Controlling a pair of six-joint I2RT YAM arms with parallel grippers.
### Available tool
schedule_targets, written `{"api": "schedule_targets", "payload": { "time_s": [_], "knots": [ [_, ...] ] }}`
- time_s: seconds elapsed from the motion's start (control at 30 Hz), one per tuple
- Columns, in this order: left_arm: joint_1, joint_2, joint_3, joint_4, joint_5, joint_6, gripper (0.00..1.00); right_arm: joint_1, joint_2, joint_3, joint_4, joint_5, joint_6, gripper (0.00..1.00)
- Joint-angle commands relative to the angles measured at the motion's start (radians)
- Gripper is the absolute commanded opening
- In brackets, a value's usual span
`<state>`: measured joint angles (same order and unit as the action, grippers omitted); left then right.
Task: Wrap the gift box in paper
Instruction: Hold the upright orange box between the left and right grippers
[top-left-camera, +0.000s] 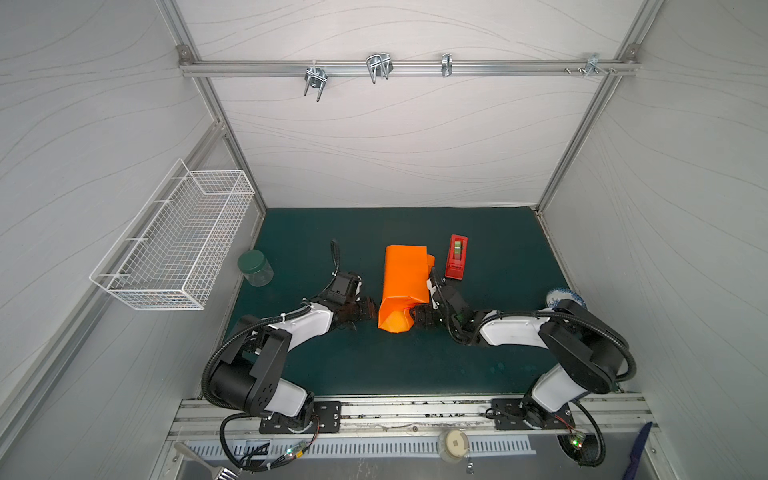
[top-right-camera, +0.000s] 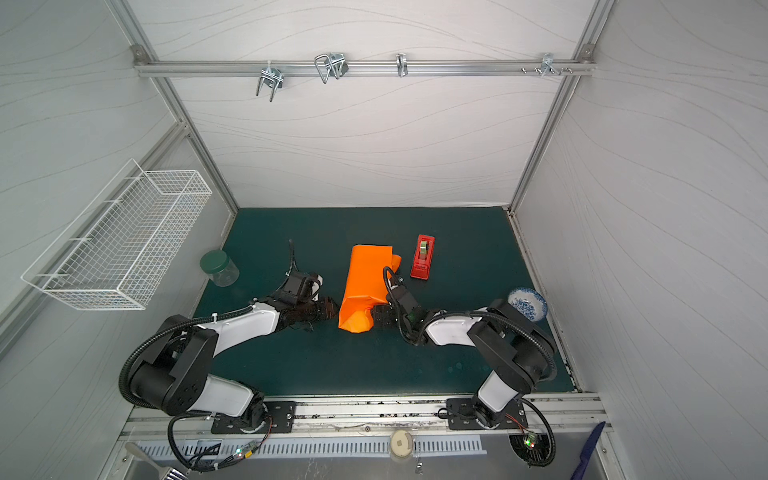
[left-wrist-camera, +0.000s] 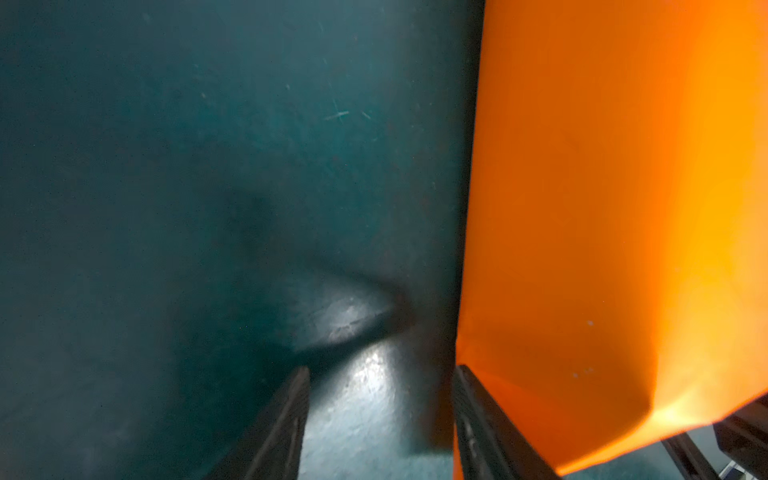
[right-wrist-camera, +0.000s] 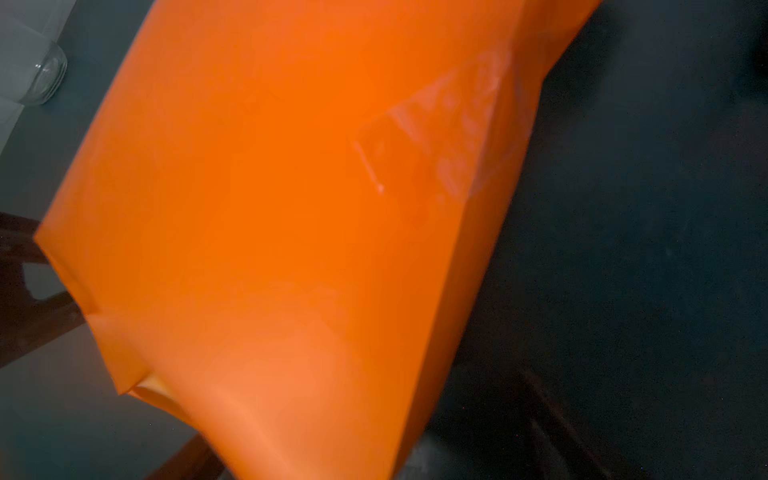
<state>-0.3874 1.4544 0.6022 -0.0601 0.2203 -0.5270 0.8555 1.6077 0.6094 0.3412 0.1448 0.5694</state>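
The paper (top-left-camera: 405, 282) parcel lies mid-tabletop (top-left-camera: 490, 357), its long axis running near to far and its tapered end nearest. The left hand (left-wrist-camera: 380, 374) is half open and empty beside it. I cannot tell the right hand's (top-left-camera: 419, 316) grip.

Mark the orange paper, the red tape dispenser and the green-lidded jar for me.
paper (top-left-camera: 405, 274): in a top view, on its flat upper face.
tape dispenser (top-left-camera: 455, 266): in a top view, on its red body.
jar (top-left-camera: 251, 260): in a top view, on its green lid.
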Motion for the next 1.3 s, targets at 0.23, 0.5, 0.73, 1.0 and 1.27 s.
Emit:
{"api": "schedule_targets", "payload": {
  "time_s": [0.23, 0.5, 0.73, 1.0, 1.27],
  "knots": [
    [-0.003, 0.0, 0.044, -0.007, -0.004, 0.01, 0.58, 0.015, -0.038, -0.044, 0.098, -0.005, -0.007, 0.91],
    [-0.003, -0.002, 0.044, -0.011, -0.001, 0.012, 0.58, 0.015, -0.039, -0.056, 0.157, -0.041, 0.012, 0.92],
    [-0.003, -0.002, 0.044, -0.009, 0.003, 0.012, 0.58, 0.011, -0.012, -0.063, 0.201, -0.063, 0.026, 0.9],
    [-0.004, -0.006, 0.046, -0.013, 0.004, 0.013, 0.58, 0.01, -0.003, -0.038, 0.061, 0.02, 0.061, 0.83],
    [-0.003, -0.023, 0.041, -0.019, 0.0, 0.011, 0.58, 0.01, -0.039, -0.034, -0.075, 0.083, 0.08, 0.79]
  ]
}}
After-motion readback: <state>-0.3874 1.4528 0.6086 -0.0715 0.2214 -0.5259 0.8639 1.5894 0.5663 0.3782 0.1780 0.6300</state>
